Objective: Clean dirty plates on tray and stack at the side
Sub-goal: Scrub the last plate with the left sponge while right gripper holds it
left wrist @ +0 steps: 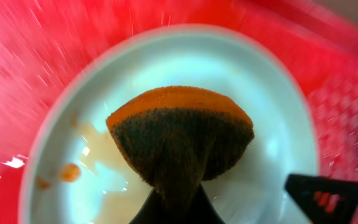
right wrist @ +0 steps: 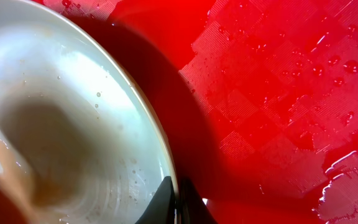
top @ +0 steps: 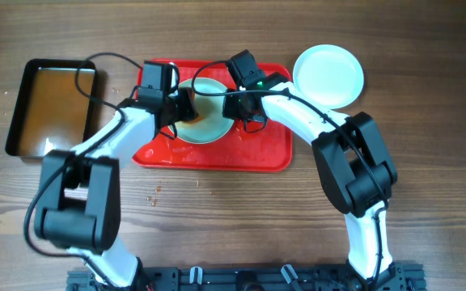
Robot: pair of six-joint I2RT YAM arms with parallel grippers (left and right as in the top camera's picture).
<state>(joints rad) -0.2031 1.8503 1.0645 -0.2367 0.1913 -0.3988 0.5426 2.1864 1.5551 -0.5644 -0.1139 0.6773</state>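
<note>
On the tray [top: 265,158], the plate [left wrist: 185,56] sits centred; the left gripper [left wrist: 174,210] clamps a sponge [left wrist: 179,134] over it, the smear [left wrist: 70,172] at the sponge's eight o'clock. The right gripper [right wrist: 178,200] pinches the plate's rim, near two o'clock overhead.

The red tray [top: 257,153] is lying flat, and its textured surface is shining with water drops. One white plate [top: 209,125] is sitting on it, left of the middle, wet and carrying orange smears [left wrist: 70,172]. A second plate [top: 328,75] is resting off the tray, just beside its far right corner, looking clean.
</note>
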